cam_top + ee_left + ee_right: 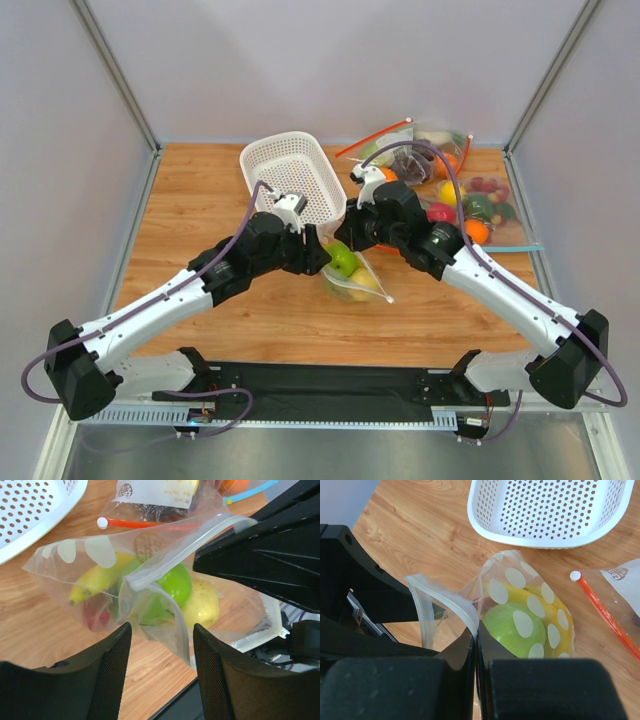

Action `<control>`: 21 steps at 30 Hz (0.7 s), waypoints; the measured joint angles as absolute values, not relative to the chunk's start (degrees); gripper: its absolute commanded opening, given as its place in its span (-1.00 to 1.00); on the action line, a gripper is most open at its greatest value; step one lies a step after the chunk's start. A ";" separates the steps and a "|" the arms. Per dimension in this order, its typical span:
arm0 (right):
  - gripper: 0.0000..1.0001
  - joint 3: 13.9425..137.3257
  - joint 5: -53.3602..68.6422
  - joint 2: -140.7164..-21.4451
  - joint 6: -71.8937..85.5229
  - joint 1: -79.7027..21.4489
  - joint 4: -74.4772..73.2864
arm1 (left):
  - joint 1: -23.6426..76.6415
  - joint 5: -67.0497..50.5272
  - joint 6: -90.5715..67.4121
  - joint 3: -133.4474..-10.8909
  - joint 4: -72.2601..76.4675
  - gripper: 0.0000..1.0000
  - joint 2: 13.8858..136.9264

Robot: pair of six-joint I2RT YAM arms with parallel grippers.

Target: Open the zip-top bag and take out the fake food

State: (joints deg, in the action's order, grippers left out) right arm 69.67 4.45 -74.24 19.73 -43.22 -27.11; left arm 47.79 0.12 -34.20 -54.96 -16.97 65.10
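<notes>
Right gripper (476, 641) pinches the mouth rim of the clear white-dotted plastic zip-top bag (530, 605), near the white perforated basket (545, 510); left gripper (162, 632) sits spread around a loose fold, green apple (176, 582) and yellow banana (95, 582) inside.

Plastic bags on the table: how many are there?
4 that can be told apart: the dotted bag in the middle, just in front of the white basket; a red-strip bag under the right gripper; another red-strip bag at the back right; and a blue-strip bag beside it. Those two overlap, so another may be hidden.
</notes>
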 measured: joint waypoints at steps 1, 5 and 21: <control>-0.99 69.54 4.36 -74.08 19.77 -43.27 -27.11 | 48.01 0.36 -34.24 -54.83 -16.97 0.19 65.25; -0.99 69.25 3.51 -73.43 19.94 -43.33 -27.11 | 48.64 0.99 -34.65 -54.17 -17.28 -0.35 65.34; -0.99 70.57 -3.29 -73.38 17.65 -43.09 -29.04 | 49.15 -0.27 -26.52 -61.52 -29.45 -1.00 63.90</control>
